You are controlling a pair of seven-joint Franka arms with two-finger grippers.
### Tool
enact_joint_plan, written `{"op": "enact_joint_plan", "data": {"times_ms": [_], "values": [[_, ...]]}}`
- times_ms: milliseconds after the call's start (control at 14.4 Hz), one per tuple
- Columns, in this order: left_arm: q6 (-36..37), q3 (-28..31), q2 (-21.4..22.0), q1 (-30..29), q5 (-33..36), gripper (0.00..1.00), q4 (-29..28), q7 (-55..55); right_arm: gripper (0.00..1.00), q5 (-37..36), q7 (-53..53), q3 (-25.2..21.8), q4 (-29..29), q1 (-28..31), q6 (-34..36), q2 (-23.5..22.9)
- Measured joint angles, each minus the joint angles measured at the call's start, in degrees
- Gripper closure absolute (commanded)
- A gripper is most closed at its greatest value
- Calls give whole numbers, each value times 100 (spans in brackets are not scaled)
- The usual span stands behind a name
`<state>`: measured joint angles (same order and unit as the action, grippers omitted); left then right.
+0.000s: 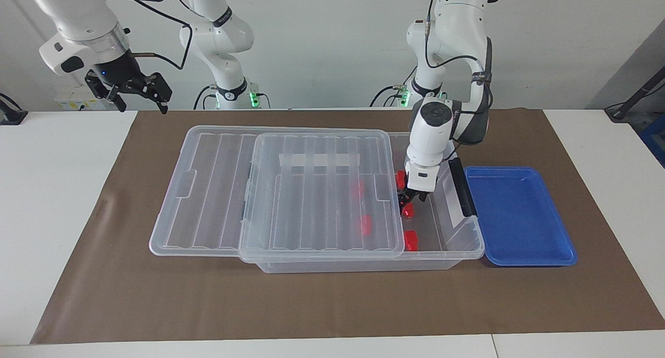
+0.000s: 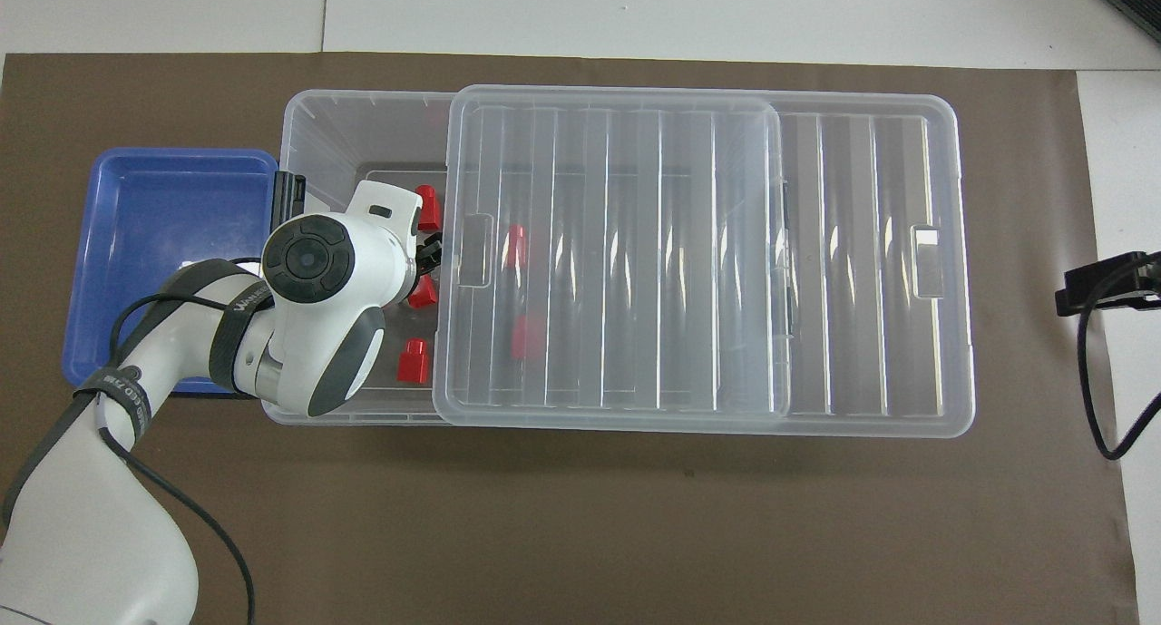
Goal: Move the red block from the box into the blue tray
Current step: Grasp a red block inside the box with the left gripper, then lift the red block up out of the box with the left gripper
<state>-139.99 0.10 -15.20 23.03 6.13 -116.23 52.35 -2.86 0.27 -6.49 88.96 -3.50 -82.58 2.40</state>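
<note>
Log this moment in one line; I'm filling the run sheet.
left tool: open, down in box over middle red block | right tool: open, waiting above table's end | blue tray: no block in it
</note>
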Motion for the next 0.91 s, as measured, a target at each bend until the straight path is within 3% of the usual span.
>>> {"op": "enact_joint_plan", "data": {"times_ms": [905], "values": [[1,-6,-3,155,322,0,-197,1,0,1,0,82,-1,14,-3,-2]]}}
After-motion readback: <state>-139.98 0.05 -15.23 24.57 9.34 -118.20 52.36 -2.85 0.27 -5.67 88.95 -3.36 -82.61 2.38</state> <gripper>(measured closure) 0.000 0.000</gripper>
